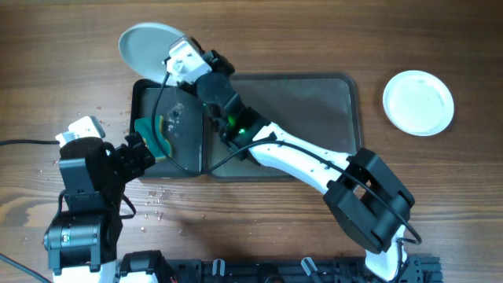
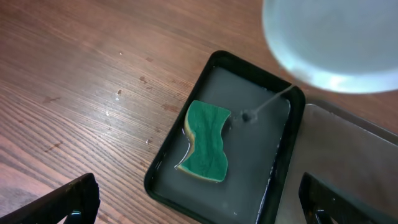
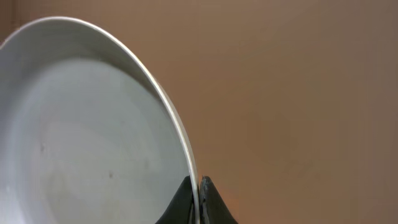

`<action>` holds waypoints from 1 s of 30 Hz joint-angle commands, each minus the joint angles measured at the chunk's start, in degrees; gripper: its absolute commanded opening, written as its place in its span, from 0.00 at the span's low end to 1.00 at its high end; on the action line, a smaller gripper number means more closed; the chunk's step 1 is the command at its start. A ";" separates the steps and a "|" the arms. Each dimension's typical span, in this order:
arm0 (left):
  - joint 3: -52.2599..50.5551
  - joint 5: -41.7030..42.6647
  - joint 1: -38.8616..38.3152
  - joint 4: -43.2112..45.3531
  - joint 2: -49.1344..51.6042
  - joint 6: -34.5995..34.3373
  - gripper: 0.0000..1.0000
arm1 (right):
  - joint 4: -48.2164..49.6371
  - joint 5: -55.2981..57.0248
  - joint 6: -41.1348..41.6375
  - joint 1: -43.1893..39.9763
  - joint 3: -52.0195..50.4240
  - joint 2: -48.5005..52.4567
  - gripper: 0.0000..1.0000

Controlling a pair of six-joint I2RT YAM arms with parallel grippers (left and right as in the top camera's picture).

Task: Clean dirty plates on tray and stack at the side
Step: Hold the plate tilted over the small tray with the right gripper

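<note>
dark grey tray (image 1: 314, 110): we are seeing it lying flat mid-table, long side across | first white plate (image 1: 149, 43): hanging tilted beyond the tray's far-left corner, the right gripper (image 3: 198, 198) pinching its rim, a thin trickle running off its edge | second white plate (image 1: 418, 102): lying flat on the wood-grain tabletop (image 1: 440, 181), right of the tray, apart from it
</note>
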 commanded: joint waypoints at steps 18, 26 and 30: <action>0.79 -0.57 0.15 0.11 -0.09 0.50 1.00 | 5.92 1.44 -10.03 0.13 1.22 0.61 0.04; 0.79 -0.57 0.15 0.11 -0.09 0.50 1.00 | 1.25 1.40 -4.07 0.22 1.22 0.61 0.04; 0.79 -0.57 0.15 0.11 -0.09 0.50 1.00 | -6.54 0.76 4.98 -0.07 1.22 0.61 0.04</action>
